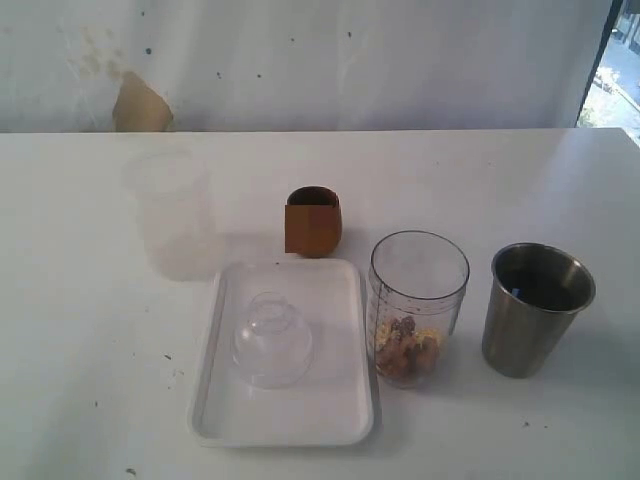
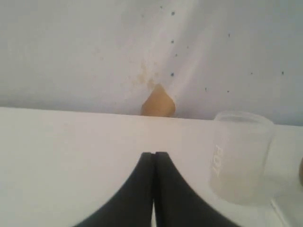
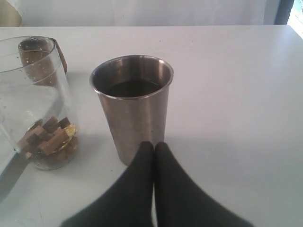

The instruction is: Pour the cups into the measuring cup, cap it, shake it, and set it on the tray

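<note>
the measuring cup (image 1: 416,305) stands upright on the desk (image 1: 90,350), just beside the right edge of the tray (image 1: 330,400) and between it and the steel cup (image 1: 535,308). its mouth is open, so either cup can be tipped into it with a short carry. a small heap of brown chunks with something yellow lies at its bottom, so part of the filling looks done. the steel cup is upright and apart from it. its inside is dark, and i cannot tell what it holds. the wood cup (image 1: 313,221) sits upright just behind the tray's far rim, its contents also too dark to read. the lid (image 1: 273,338) rests dome-up near the middle of the tray, probably parked within reach for capping, and only a narrow strip is bare to its right. the frosted cup (image 1: 170,212) stands well to the left, likely no part of the job. neither arm shows in the exterior view. the right pincer (image 3: 154,145) is closed tight and empty, its tips aimed at the steel cup's lower wall. whether they touch it i cannot tell. this suggests the steel cup is next, and the jaws would have to spread wide first. the left pincer (image 2: 153,156) is likewise closed on nothing, over bare desk with the frosted cup near.
</note>
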Controlling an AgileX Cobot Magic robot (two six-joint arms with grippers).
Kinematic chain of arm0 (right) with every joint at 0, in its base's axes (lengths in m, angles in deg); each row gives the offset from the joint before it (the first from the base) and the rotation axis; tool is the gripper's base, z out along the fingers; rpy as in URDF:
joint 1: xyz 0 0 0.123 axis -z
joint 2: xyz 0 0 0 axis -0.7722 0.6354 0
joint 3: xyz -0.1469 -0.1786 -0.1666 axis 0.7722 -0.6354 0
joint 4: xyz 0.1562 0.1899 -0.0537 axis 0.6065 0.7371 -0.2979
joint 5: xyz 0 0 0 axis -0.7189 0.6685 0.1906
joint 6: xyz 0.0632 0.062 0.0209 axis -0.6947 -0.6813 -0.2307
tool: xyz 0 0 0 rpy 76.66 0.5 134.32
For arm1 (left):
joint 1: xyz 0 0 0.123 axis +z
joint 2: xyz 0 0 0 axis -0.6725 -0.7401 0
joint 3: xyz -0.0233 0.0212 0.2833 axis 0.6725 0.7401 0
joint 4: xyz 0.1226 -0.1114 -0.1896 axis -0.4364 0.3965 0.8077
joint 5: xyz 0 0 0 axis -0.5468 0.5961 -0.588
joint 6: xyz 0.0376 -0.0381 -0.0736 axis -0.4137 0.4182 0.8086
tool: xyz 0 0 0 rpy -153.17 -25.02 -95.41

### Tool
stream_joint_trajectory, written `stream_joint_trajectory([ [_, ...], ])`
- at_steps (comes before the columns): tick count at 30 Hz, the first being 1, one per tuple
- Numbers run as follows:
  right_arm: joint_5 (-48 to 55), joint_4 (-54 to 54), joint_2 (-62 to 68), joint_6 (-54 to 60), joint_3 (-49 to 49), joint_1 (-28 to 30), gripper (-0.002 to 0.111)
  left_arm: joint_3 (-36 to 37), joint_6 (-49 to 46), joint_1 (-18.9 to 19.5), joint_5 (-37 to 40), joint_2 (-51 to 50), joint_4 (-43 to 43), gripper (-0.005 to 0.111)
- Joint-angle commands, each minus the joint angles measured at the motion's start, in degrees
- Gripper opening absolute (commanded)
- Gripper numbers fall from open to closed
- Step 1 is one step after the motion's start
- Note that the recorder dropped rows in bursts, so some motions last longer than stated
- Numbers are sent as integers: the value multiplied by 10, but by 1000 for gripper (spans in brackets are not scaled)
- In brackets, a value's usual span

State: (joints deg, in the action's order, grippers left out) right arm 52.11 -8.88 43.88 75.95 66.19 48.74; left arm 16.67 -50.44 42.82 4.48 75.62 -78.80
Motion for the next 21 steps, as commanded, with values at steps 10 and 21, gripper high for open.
stream_joint_trajectory([
  [10,-8,-1,-3,0,-3,1,0,3,48,4,65,2,-42,0],
  [21,-8,-1,-3,0,-3,1,0,3,38,4,66,2,-49,0],
])
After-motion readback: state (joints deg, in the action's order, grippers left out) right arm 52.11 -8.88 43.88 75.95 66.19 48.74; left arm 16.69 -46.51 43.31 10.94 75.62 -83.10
